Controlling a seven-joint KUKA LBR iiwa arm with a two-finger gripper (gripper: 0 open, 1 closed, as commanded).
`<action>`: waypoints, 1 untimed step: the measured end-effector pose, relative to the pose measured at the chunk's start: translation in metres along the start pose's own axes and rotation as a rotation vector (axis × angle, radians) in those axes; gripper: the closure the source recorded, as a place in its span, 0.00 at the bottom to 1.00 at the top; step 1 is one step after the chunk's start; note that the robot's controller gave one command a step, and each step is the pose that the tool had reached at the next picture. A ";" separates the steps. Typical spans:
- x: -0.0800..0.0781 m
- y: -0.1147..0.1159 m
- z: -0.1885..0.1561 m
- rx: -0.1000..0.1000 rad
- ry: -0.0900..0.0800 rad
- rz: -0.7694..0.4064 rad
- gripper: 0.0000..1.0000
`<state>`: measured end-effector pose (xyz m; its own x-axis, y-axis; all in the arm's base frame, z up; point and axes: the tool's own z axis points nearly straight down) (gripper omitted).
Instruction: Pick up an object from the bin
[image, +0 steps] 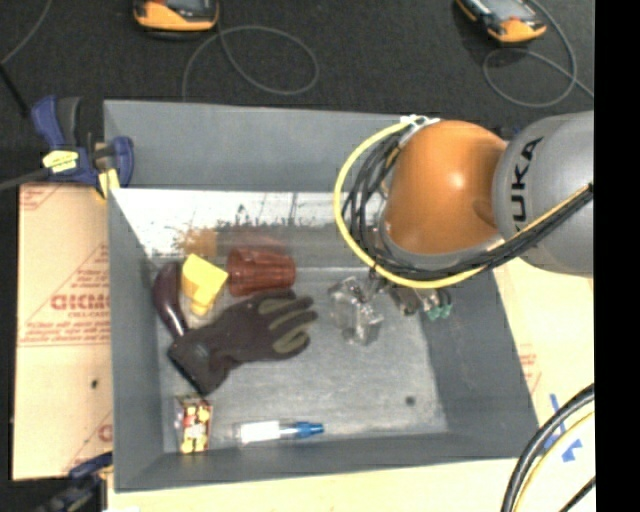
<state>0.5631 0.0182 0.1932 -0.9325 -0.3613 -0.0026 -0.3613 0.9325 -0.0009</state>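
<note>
My gripper (358, 312) hangs below the orange wrist cover, over the bin floor right of centre, with its metal fingers apart and nothing between them. Just to its left lies a dark brown glove (245, 338), fingers pointing right toward the gripper. Behind the glove sits a reddish-brown ribbed block (261, 271), with a yellow wedge-shaped piece (203, 282) to its left. A dark purple curved object (167, 300) lies against the left wall.
Along the front wall lies a white marker with a blue cap (280, 432). A small box with red and yellow print (194, 424) sits in the front left corner. A small green part (437, 311) shows under the cover at right.
</note>
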 end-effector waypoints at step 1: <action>0.000 0.000 0.000 -0.001 0.000 0.001 0.00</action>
<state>0.5629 0.0186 0.1928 -0.9330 -0.3600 -0.0021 -0.3600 0.9330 0.0004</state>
